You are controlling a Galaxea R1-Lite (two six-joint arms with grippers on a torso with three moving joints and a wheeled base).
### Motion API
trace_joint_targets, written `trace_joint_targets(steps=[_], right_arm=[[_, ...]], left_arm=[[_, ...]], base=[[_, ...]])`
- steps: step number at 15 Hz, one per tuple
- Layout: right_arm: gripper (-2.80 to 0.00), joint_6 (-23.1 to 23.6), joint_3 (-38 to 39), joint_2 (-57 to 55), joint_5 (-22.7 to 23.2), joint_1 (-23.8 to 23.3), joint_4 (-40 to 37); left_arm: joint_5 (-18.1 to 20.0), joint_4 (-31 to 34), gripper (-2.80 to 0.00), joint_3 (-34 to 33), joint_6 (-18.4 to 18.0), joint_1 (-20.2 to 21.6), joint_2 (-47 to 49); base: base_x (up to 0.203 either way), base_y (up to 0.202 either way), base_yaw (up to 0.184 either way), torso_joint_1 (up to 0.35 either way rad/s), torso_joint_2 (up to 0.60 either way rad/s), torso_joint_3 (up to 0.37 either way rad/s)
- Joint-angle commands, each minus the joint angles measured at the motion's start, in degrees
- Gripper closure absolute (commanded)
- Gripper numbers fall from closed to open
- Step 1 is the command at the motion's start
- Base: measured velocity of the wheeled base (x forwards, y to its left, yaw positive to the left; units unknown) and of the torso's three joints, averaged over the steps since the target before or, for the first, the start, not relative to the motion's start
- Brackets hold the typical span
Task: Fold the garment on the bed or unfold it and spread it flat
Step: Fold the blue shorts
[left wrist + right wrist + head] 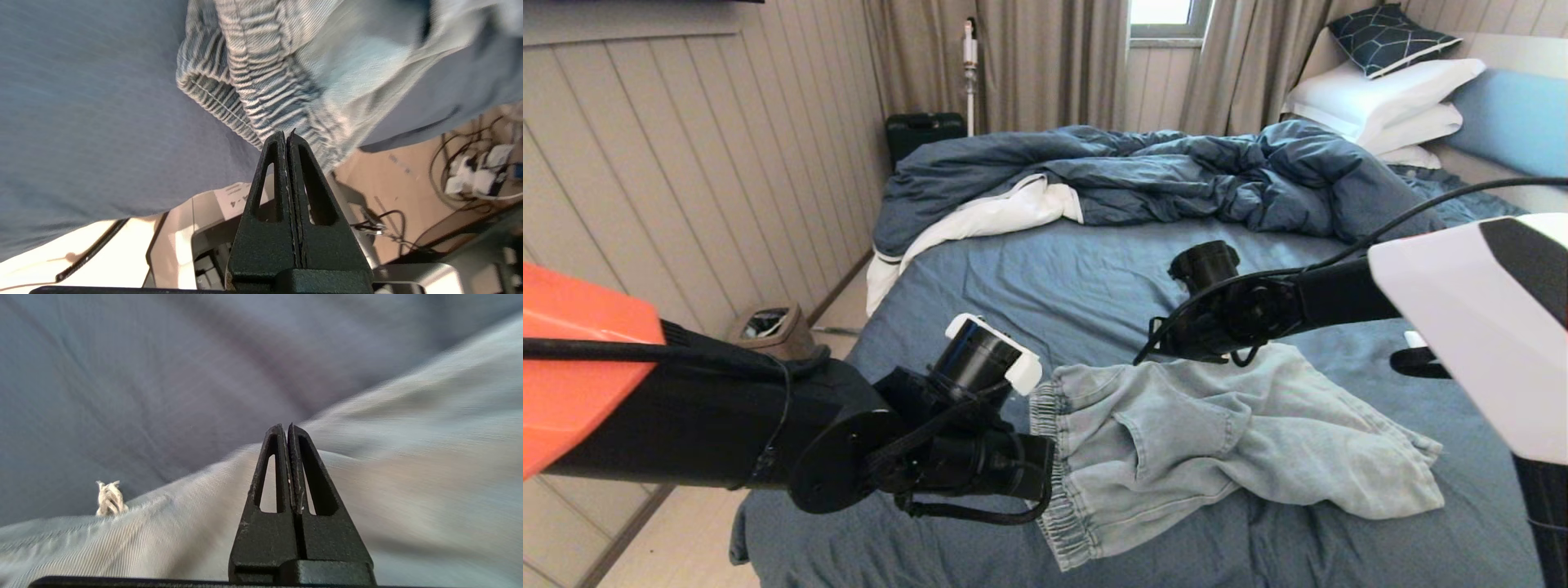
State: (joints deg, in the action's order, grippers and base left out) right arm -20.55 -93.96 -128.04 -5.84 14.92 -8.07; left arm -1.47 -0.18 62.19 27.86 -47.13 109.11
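The garment (pixel 1217 441), pale blue denim shorts, lies rumpled on the slate-blue sheet of the bed (pixel 1054 269) near its foot. The gathered waistband (pixel 1058 490) faces my left arm. My left gripper (pixel 1049 465) is at that waistband (pixel 261 90). In the left wrist view the left gripper (pixel 286 134) is shut, its tips against the elastic and no cloth showing between the jaws. My right gripper (pixel 1232 353) hovers over the shorts' far edge, mostly hidden by its wrist. In the right wrist view the right gripper (pixel 285 426) is shut above the denim (pixel 408 477), with the white drawstring end (pixel 109 498) to one side.
A dark blue duvet (pixel 1160 171) with white lining is bunched across the far half of the bed. White pillows (pixel 1388 98) and a patterned cushion (pixel 1388 37) sit at the headboard. A bin (pixel 768 327) stands on the floor by the left wall.
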Motion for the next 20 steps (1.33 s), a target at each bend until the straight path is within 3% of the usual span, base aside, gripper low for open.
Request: trace_joint_targets(steps=[1,4,7,10,11,16,20], right_arm=[[0.0,0.45,2.55,7.01,0.0,-3.06,-0.28],[0.0,4.24,6.58,14.11,1.51,-12.6,-3.77],[0.0,12.07,10.74,17.18,9.93,-25.73,-7.67],[0.0,21.29,11.75,15.0,14.23,-33.18,-14.32],[-2.8,22.13,12.39,14.48,14.78,-33.64,-14.63],[-2.8,27.53,11.68,11.09,17.51,-36.8,-13.97],[-2.8,32.1,8.3,4.83,17.44,-36.73,-13.65]], left_arm=[[-0.53,0.2,0.0,-0.41,0.37,1.02,-5.4],[-0.9,2.09,0.0,-0.82,0.13,8.09,-11.53],[-0.31,9.8,0.0,-1.91,-0.02,18.4,-14.03],[5.91,11.73,0.0,-4.63,0.61,22.04,-14.52],[6.9,11.25,0.0,-5.32,0.78,22.08,-14.34],[7.01,3.25,0.0,-10.26,0.88,22.29,-14.13],[7.1,2.12,0.0,-11.12,0.88,22.52,-14.06]], base=[[0.0,0.0,0.0,0.0,0.0,0.0],[0.0,0.0,0.0,0.0,0.0,0.0],[0.0,0.0,0.0,0.0,0.0,0.0],[0.0,0.0,0.0,0.0,0.0,0.0],[0.0,0.0,0.0,0.0,0.0,0.0],[0.0,0.0,0.0,0.0,0.0,0.0],[0.0,0.0,0.0,0.0,0.0,0.0]])
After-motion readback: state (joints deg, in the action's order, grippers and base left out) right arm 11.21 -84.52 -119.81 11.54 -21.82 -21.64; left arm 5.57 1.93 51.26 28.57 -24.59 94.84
